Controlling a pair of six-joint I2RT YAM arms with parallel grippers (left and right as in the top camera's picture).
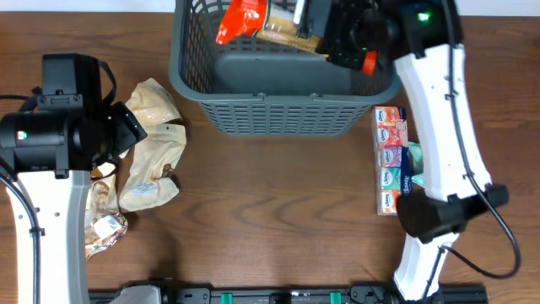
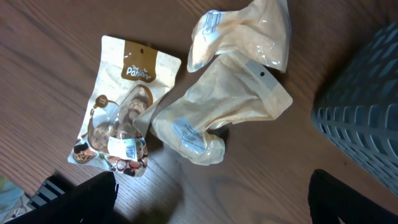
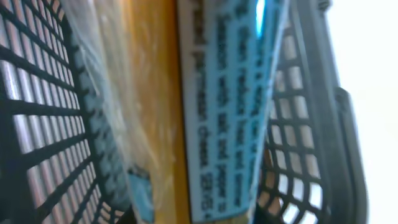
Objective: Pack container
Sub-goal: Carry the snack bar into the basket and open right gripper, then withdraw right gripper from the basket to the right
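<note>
The basket (image 1: 270, 114) sat mid far edge of the table (image 1: 278, 219) with a red packet (image 1: 240, 19) in it. In its far right corner the right gripper (image 1: 342, 42) had its fingers nearly together, pinching a yellow packet (image 3: 158, 93) with a blue label. By the left edge the left gripper (image 2: 211, 208) hung over some beige bags (image 2: 224, 106), fingers (image 2: 74, 202) spread wide, holding nothing

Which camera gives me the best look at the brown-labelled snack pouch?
Left wrist: the pouch lies label up, close and almost unobstructed. Overhead shows only part, the rest under the left arm. Right wrist shows none of it.
</note>
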